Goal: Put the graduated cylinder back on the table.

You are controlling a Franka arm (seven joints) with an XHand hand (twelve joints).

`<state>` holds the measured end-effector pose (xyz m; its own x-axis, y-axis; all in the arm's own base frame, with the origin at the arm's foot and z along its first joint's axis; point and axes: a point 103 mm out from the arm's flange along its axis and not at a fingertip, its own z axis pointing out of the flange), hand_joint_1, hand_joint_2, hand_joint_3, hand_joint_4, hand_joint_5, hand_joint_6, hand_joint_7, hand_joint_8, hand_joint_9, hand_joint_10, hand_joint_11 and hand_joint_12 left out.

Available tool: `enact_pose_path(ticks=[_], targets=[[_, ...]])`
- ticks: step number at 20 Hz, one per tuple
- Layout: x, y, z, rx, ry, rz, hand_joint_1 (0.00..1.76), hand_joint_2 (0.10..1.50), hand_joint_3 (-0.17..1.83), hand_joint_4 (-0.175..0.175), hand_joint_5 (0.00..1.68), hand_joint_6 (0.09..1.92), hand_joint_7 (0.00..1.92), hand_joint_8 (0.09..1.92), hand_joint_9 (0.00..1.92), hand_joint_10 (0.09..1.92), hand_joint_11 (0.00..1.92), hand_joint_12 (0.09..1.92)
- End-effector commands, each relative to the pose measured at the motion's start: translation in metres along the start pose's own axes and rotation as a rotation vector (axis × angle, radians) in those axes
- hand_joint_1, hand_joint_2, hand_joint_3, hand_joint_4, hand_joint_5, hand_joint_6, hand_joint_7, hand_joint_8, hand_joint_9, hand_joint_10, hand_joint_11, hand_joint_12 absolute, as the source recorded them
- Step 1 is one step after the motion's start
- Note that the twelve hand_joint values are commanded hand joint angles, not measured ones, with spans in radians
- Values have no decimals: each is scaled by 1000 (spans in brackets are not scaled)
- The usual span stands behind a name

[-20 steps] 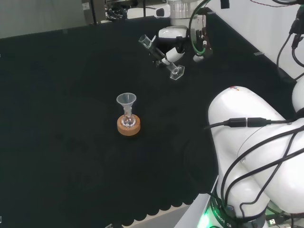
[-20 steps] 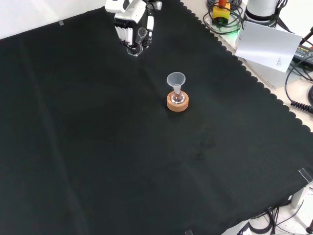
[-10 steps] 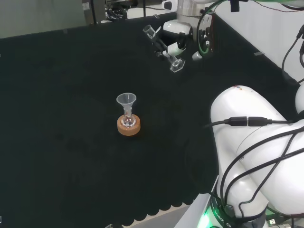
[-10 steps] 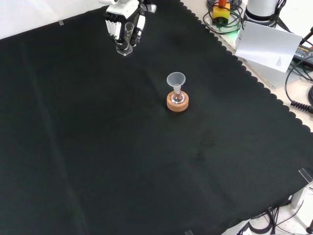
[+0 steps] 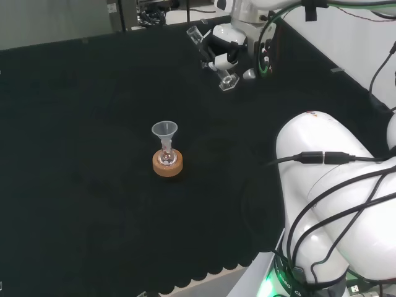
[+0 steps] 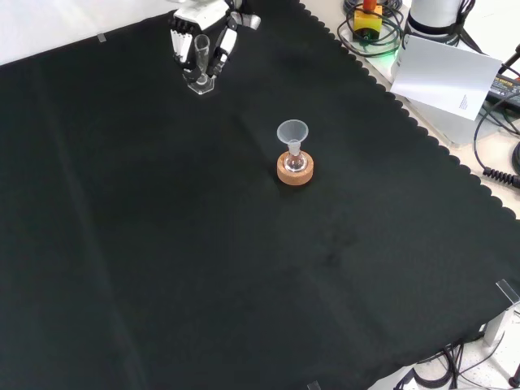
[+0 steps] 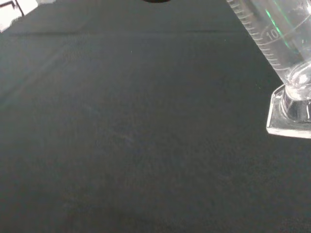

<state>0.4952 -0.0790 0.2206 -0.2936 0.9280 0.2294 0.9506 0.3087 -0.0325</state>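
A clear graduated cylinder with a flat clear foot is held tilted above the black cloth near the top centre of the head view. The hand is shut on its tube, fingers curled round it. In the front view the cylinder stands nearly upright in the hand near the top edge, its foot well above the cloth. The wrist view has the cylinder close up with its scale marks and foot; the foot does not touch the cloth.
A small clear flask with a funnel sits on a cork ring mid-cloth, nearer than the hand in the head view; the same cork ring lies below and right of the hand in the front view. The arm's white links are at right.
The hand has carried the cylinder farther off and up in the head view, leftward in the front view, and turned it more upright. The flask and funnel stayed put.
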Motion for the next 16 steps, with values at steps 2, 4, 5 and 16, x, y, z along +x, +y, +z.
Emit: enact_pose_path(ticks=[2, 4, 5, 16], targets=[[-1, 12, 20, -101, 136, 80, 1146, 1139, -38, -152, 985, 1019, 1288, 244, 1435, 87, 1287, 701], [-3, 16, 24, -115, 149, 94, 1146, 1139, -38, -152, 984, 1019, 1287, 244, 1434, 87, 1287, 701], [-4, 18, 26, -122, 162, 99, 1146, 1139, -38, -152, 984, 1020, 1286, 244, 1433, 87, 1287, 701], [-21, 40, 55, -189, 229, 162, 1147, 1141, -39, -156, 980, 1025, 1280, 243, 1430, 87, 1284, 703]])
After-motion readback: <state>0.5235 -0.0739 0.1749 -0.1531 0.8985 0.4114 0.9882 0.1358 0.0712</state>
